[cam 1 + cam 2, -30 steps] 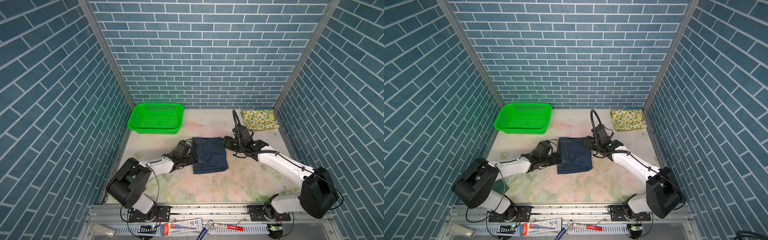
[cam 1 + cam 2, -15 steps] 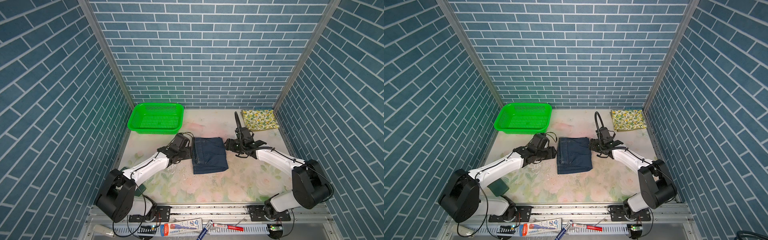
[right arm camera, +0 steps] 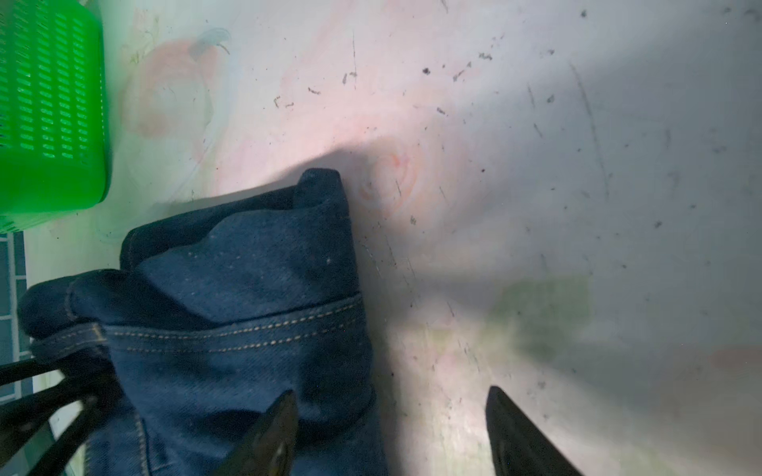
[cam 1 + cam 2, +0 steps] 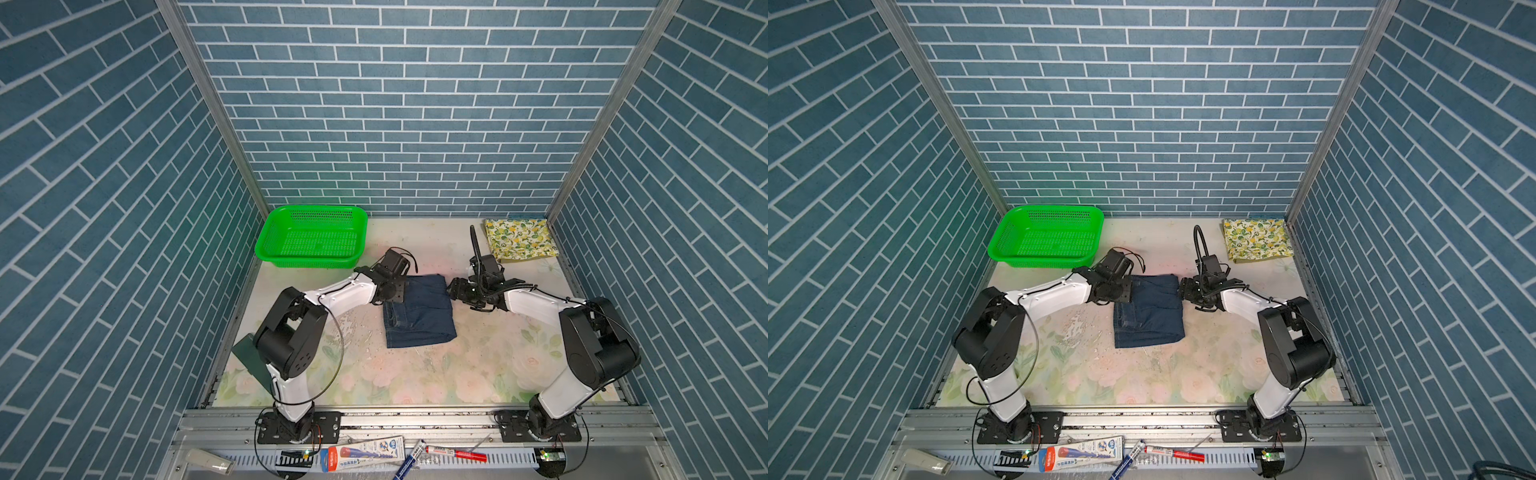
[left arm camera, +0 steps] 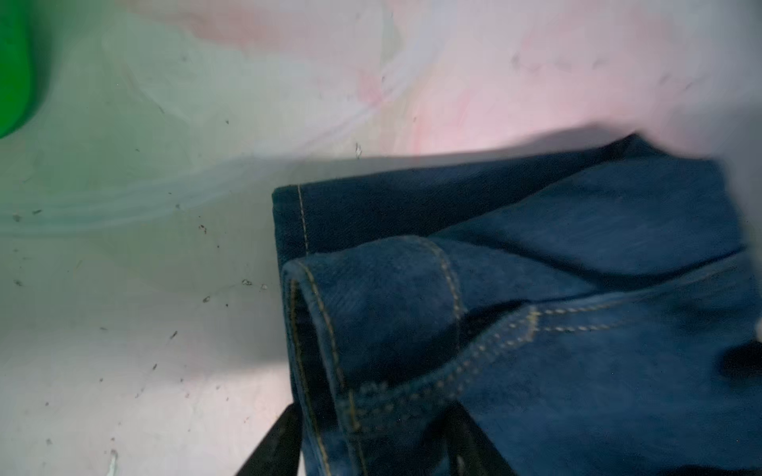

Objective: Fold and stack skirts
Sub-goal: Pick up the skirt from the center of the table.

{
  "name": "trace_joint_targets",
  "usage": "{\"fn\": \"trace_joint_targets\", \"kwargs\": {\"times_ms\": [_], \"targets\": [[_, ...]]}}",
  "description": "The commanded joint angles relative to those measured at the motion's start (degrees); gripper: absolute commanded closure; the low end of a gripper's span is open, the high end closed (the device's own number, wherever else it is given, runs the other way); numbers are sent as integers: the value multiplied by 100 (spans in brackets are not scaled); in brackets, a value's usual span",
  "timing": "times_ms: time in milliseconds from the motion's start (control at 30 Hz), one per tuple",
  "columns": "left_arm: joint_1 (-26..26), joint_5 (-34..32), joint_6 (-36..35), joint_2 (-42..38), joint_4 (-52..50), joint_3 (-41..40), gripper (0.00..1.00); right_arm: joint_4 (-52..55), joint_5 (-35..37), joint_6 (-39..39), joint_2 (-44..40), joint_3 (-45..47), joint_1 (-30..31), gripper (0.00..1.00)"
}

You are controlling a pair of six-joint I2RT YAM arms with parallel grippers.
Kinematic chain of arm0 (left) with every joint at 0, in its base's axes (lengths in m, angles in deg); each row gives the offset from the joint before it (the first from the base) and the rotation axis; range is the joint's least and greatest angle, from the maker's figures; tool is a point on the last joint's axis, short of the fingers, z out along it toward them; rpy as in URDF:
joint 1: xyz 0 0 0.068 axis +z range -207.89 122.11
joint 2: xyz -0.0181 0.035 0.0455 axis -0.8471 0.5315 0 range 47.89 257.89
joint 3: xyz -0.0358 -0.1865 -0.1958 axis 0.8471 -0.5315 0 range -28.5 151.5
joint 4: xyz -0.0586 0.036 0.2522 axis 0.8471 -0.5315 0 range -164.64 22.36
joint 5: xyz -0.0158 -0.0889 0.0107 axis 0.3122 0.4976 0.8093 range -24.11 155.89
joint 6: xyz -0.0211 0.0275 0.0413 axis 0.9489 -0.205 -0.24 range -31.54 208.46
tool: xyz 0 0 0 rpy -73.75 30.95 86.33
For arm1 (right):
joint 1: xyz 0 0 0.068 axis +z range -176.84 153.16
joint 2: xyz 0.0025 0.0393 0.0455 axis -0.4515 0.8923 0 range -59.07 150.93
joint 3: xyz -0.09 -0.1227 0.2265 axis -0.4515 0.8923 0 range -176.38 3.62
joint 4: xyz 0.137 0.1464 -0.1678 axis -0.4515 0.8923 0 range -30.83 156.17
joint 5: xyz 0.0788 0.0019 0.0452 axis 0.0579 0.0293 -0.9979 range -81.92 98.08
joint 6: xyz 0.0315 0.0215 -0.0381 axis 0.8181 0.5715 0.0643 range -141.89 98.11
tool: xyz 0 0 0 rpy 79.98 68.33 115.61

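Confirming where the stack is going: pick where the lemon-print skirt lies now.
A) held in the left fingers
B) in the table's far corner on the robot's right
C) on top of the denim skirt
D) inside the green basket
B: the lemon-print skirt lies folded flat in that corner of the table, apart from the green basket and the denim skirt.

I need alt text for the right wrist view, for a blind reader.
A folded dark denim skirt lies on a floral table, with the right tool open over its edge. A green mesh basket stands nearby.
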Motion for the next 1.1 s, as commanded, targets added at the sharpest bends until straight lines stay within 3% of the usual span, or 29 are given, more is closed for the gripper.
{"fn": "trace_joint_targets", "kwargs": {"times_ms": [0,200,467,933,1033,1067], "targets": [[254,-38,-153,310,-141,-119,58,-176,-345,-255,229,-195,-29,27],[471,156,-158,570,168,-446,99,-583,-927,-351,616,-408,-48,18],[598,409,-154,698,559,-871,100,-1679,-1697,119,1495,-632,-51,14],[634,728,-169,914,762,-961,100,-2903,-2223,697,2671,-991,178,14],[633,729,-156,894,760,-971,100,-3156,-2428,853,2807,-1113,223,27],[641,713,-156,895,756,-971,100,-3276,-2473,913,2814,-1102,226,37]]}}
